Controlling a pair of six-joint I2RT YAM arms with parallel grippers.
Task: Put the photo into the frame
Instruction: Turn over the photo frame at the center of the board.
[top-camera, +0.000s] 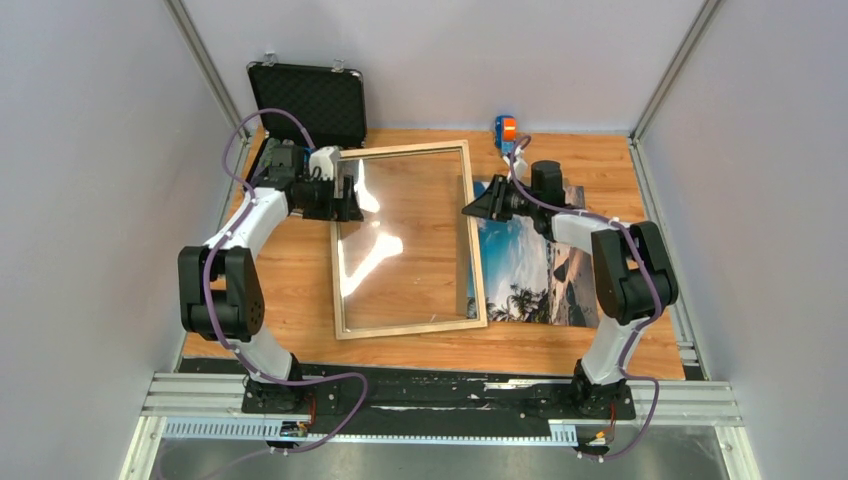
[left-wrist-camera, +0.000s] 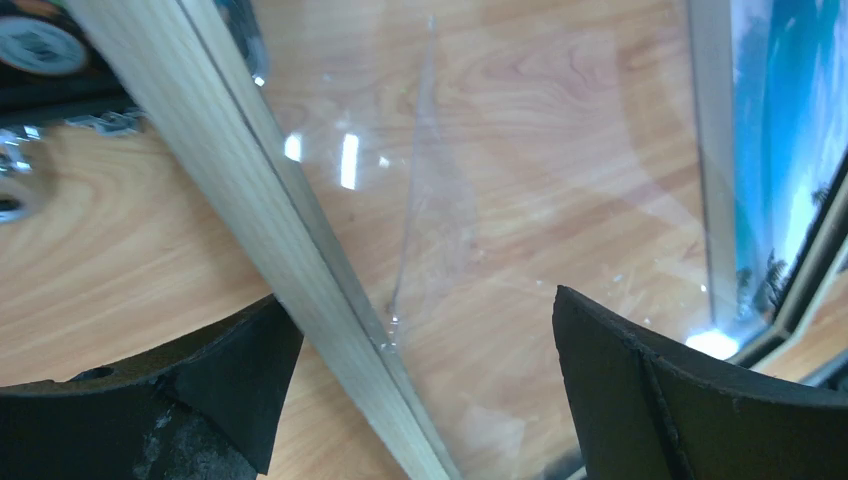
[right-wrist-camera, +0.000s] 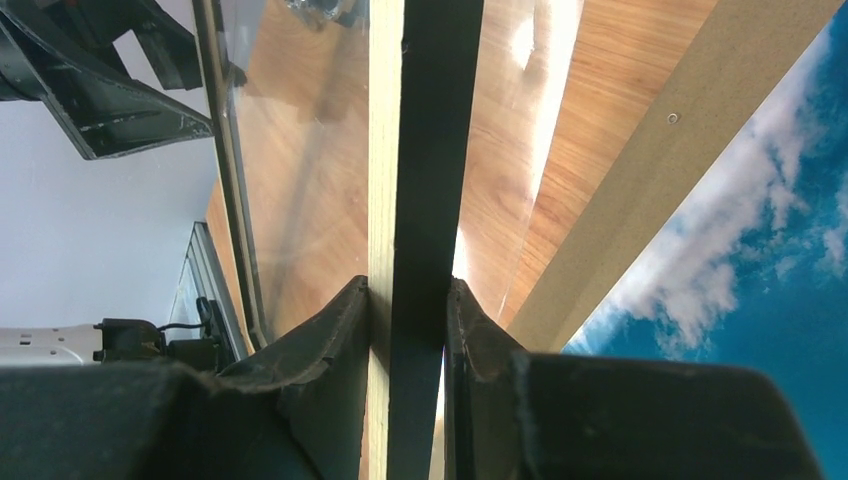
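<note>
1. Firmly, the right gripper (right-wrist-camera: 408, 300) clamps the pale wooden, glass-paned rectangular frame (top-camera: 410, 329) by its right edge.
2. Left gripper (left-wrist-camera: 420, 340): released, straddling its left edge.
3. Glossy rectangular beach photo (top-camera: 520, 265) lies flat beneath that right edge.

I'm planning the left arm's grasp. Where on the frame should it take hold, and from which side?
Grip the frame on its left rail, near the far end, coming in from the outer left edge. The rail is thin and the glass pane fills the inside, so only the edge can be pinched. The open left gripper straddles that rail, opposite the right gripper, which clamps the right rail.
</note>
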